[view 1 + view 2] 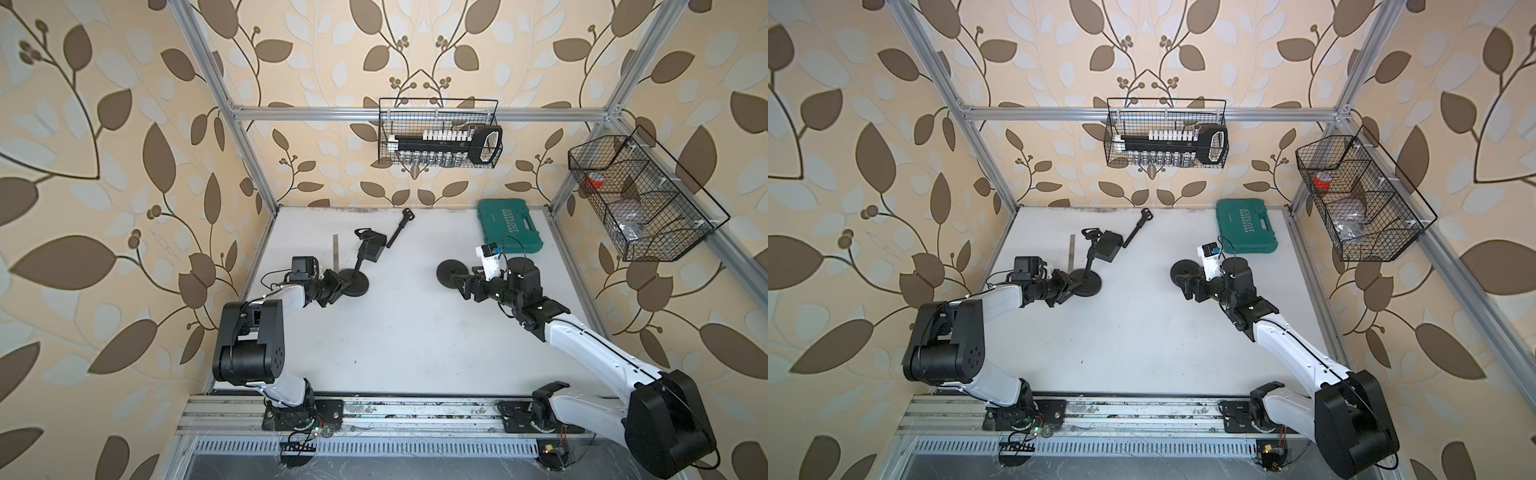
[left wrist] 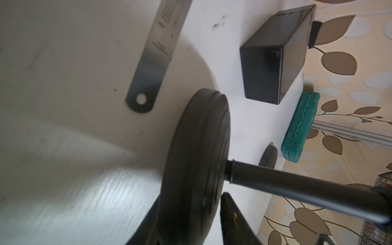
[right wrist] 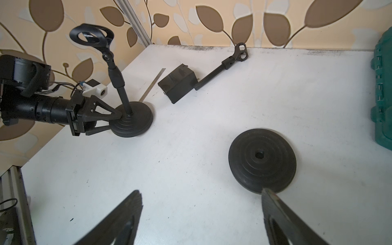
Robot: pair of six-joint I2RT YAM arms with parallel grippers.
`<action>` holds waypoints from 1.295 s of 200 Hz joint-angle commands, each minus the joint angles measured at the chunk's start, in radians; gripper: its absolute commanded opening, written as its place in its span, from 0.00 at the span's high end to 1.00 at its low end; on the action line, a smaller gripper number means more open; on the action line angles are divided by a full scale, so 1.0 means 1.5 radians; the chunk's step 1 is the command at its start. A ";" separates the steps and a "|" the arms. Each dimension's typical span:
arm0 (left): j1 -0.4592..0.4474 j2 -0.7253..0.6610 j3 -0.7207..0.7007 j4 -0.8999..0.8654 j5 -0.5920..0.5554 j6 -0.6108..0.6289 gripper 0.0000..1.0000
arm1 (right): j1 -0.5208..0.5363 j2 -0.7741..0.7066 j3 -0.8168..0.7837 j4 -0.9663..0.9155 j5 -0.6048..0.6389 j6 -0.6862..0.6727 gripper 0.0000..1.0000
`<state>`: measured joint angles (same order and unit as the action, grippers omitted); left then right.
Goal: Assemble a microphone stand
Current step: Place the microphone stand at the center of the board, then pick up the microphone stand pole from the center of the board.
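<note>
Left claw (image 3: 114, 121): stands partly parted and straddles the rim of the assembled stand's base (image 3: 135, 121). Leaves a sliver of tabletop showing between one finger (image 2: 233, 220) and that rim in the left wrist view; no firm grip evident. Upright from the base centre: pole (image 3: 122, 91), topped by microphone clip (image 3: 91, 35).

Right claw (image 3: 200, 191): gapes wide, holds nothing. Overlaps the near edge of the loose base disc (image 3: 262, 158) with one fingertip (image 3: 267, 197); contact not discernible.

Beyond the stand, toward the far edge: steel ruler (image 3: 152, 84), black box (image 3: 177, 83) and second pole (image 3: 214, 74) lying flat, its end just beside the box. Far right corner: green case (image 1: 509, 226).

White tabletop (image 1: 407, 332): scuffed, with open room between and in front of both arms.

Surround: aluminium frame (image 1: 311, 111), leaf-patterned wallpaper, rear wire basket (image 1: 388, 124) and side wire basket (image 1: 665, 237) hung above.
</note>
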<state>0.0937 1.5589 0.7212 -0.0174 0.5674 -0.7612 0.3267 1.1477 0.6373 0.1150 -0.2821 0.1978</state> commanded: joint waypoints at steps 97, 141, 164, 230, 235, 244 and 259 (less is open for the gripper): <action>0.016 -0.147 -0.060 -0.093 -0.034 0.046 0.61 | -0.004 -0.010 -0.007 -0.018 0.000 0.002 0.12; -0.024 -0.297 -0.141 -0.120 -0.057 0.032 0.63 | -0.004 0.018 0.026 -0.070 0.028 0.016 0.12; -0.107 -0.382 -0.172 -0.103 -0.110 0.018 0.64 | -0.003 0.028 0.038 -0.087 0.032 0.028 0.13; -0.438 -0.441 -0.100 -0.081 -0.407 0.139 0.68 | -0.004 0.051 0.050 -0.104 0.031 0.031 0.14; -0.459 -0.426 -0.088 -0.073 -0.430 0.159 0.68 | -0.005 0.052 0.052 -0.104 0.032 0.031 0.14; -0.484 -0.392 -0.056 -0.059 -0.450 0.199 0.67 | -0.005 0.055 0.052 -0.103 0.032 0.032 0.13; -0.494 -0.307 0.017 -0.052 -0.436 0.258 0.66 | -0.004 0.062 0.056 -0.106 0.036 0.032 0.13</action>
<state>-0.6147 0.9653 0.5987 -0.1669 0.0380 -0.5625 0.3248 1.2240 0.6815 -0.0238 -0.2459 0.2352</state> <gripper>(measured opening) 0.330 0.867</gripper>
